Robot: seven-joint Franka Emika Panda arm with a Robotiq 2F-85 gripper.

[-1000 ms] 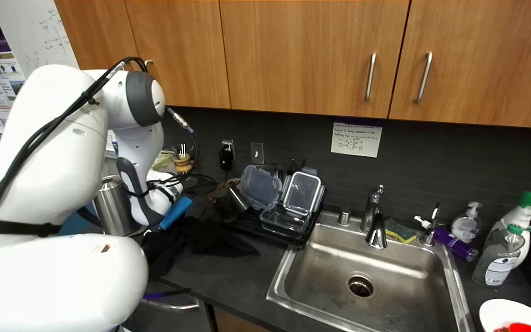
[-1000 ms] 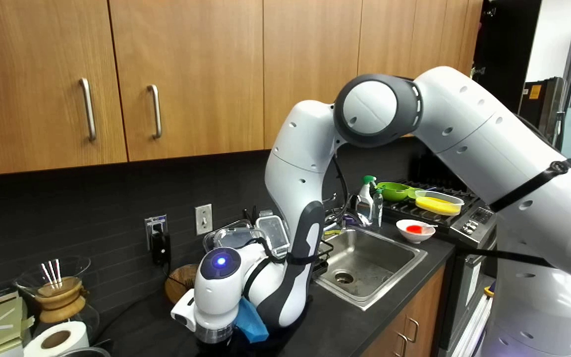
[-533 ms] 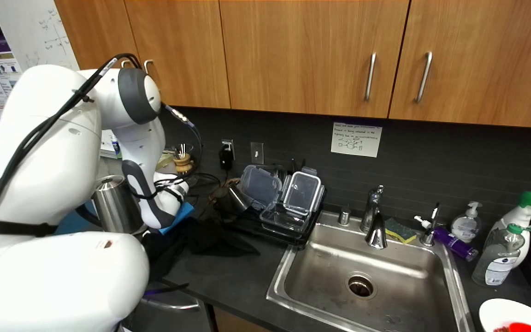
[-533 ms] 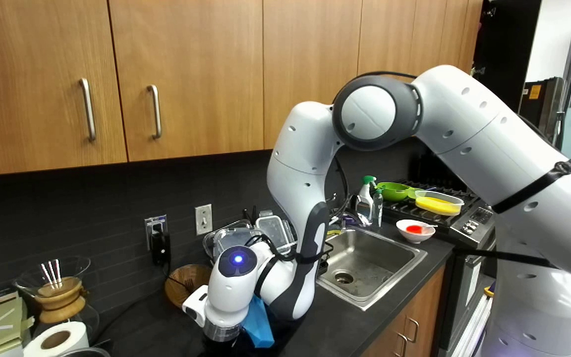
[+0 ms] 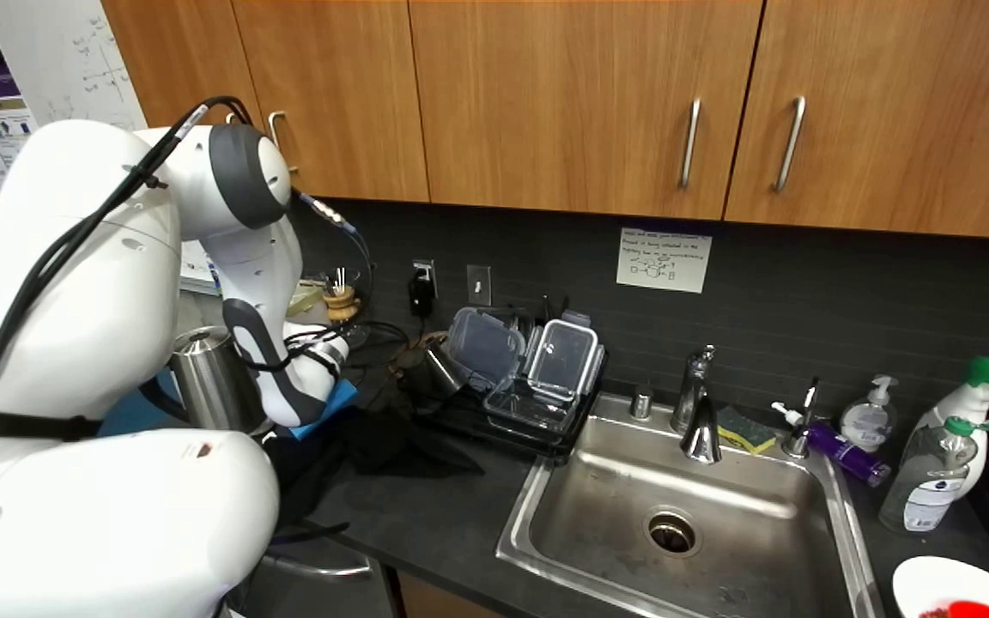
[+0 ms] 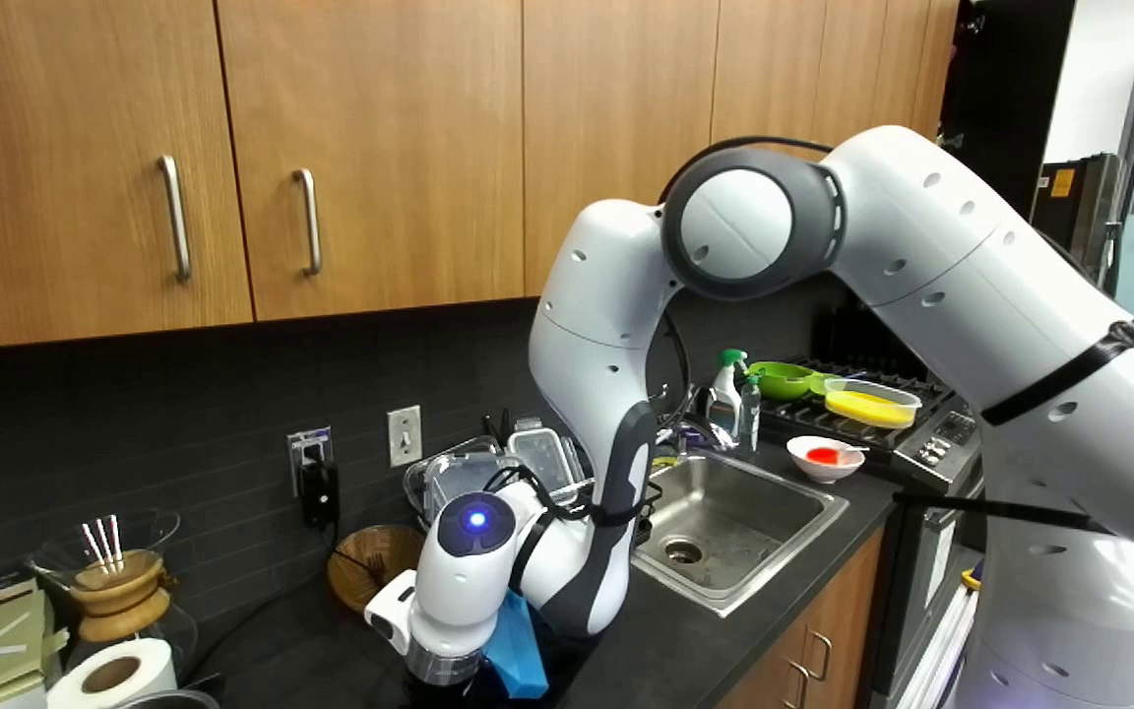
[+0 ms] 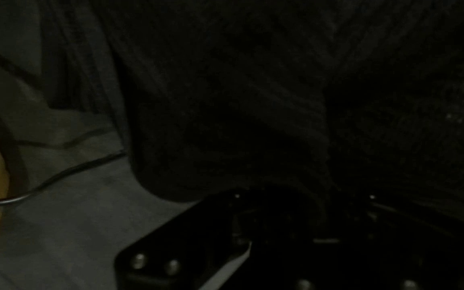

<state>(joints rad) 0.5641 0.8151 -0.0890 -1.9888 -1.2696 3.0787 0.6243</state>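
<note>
A: Seeing what down at the business end?

B: Squinting at a really dark wrist view, tbh. Spotting a black metal two-finger gripper along the bottom, apparently touching a draped black fabric cloth filling the upper middle and right. Not managing to tell whether pinching a fold or just gaping around one.

A: Thinking of any tips for something that floppy?

B: Probably calling for a deep bite into one thick fold, not nibbling at the hem, and squaring up before squeezing. Also minding the thin black cable disappearing at the left edge of the cloth, as likely to be snagging. Going slow, basically, with lighting that bad.

A: Noticing what else, surface and room?

B: Seeing the cloth heaped on a matte dark-grey countertop, left of centre in an exterior view. Also noticing a black dish rack loaded with clear plastic lidded containers mid-frame, then a square stainless-steel sink at lower right. Finding a white paper-towel roll at lower left in an exterior view, plus a white round bowl holding something red, right side in both exterior views. Getting brown wood-grain cabinets across the top of both.
</note>
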